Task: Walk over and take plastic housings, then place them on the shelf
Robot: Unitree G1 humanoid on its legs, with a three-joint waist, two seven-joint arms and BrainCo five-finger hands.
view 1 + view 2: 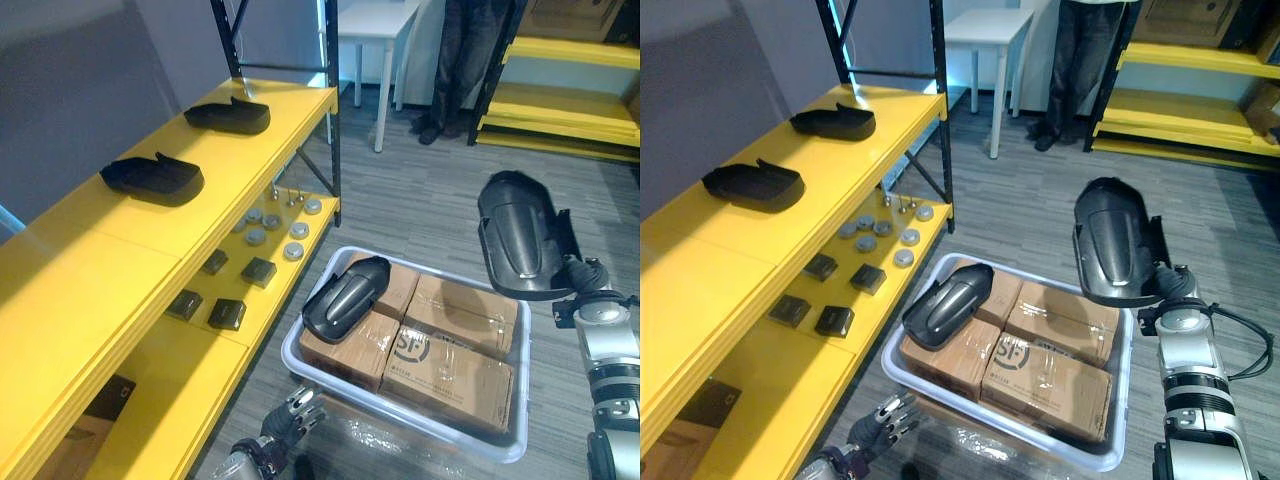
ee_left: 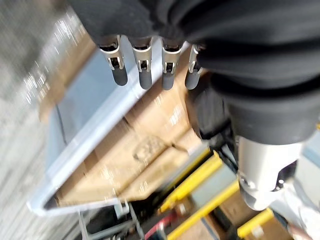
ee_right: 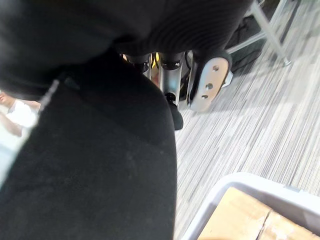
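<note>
My right hand (image 1: 584,277) is shut on a black plastic housing (image 1: 518,236) and holds it upright, above the right end of the pale bin (image 1: 398,412). Up close, that housing (image 3: 100,165) covers most of the right wrist view. A second housing (image 1: 345,297) lies on the cardboard boxes (image 1: 455,375) inside the bin. Two more housings (image 1: 152,178) (image 1: 228,115) rest on the top level of the yellow shelf (image 1: 90,270) at my left. My left hand (image 1: 292,418) hangs low near the bin's front corner, its fingers (image 2: 142,70) straight and holding nothing.
The lower shelf level carries small black blocks (image 1: 227,313) and grey discs (image 1: 293,251). A black upright post (image 1: 333,110) stands at the shelf's far corner. At the back are a white table (image 1: 378,20), a standing person (image 1: 462,60) and another yellow rack (image 1: 560,100).
</note>
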